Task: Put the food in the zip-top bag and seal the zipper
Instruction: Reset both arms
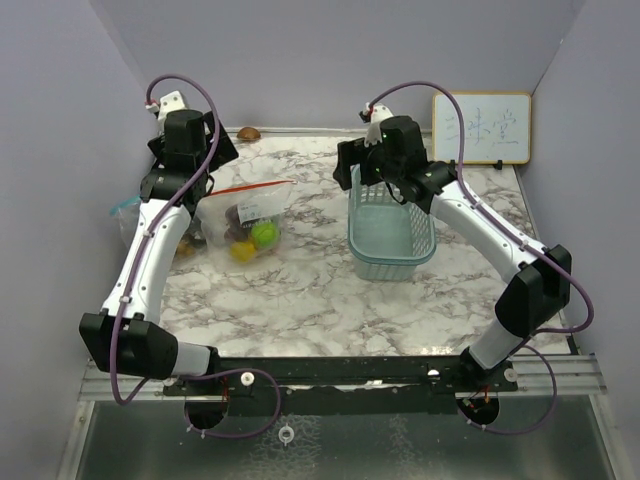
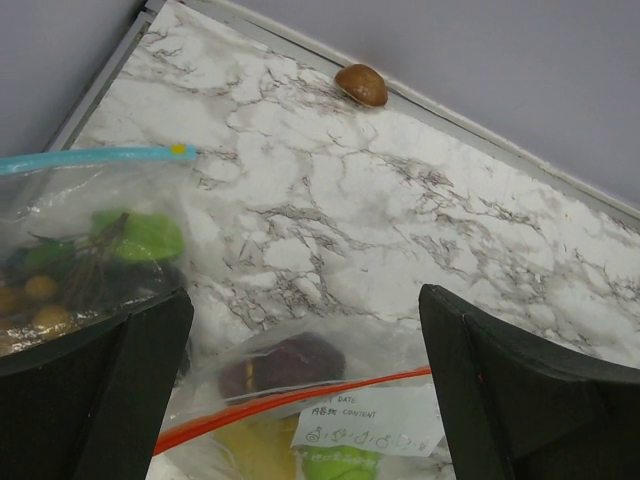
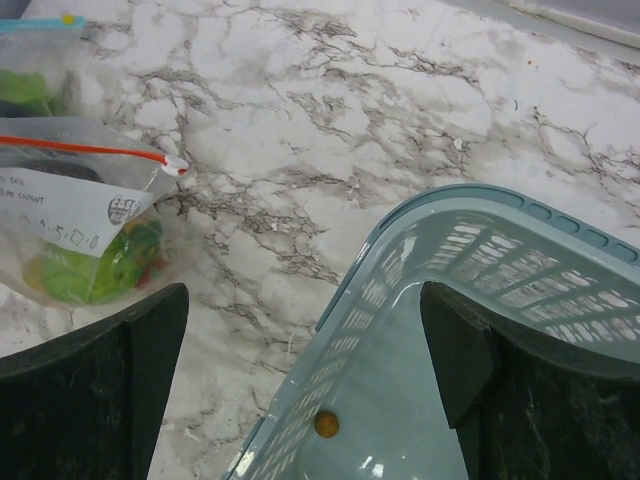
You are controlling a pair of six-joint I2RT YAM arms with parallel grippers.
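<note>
White arms (image 1: 150,255) with black joints (image 1: 130,345), purple cables (image 1: 205,95).

Clr plastic bag (image 1: 232,207); glossy marble-look tbl (image 1: 300,292).

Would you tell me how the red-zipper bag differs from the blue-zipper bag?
The red-zipper bag has an orange-red strip, the blue-zipper bag a light blue one. The red-zipper bag shows a white label; the blue-zipper bag none in view. The red-zipper bag lies nearer the teal mesh basket, the blue-zipper bag farther left. Both are clear and hold toy fruit.

The zip-top bag (image 1: 240,205) holding food (image 1: 262,235) lies on the surface (image 1: 300,290) left of the basket (image 1: 392,262), one stray piece (image 1: 249,132) behind at the wall.
</note>
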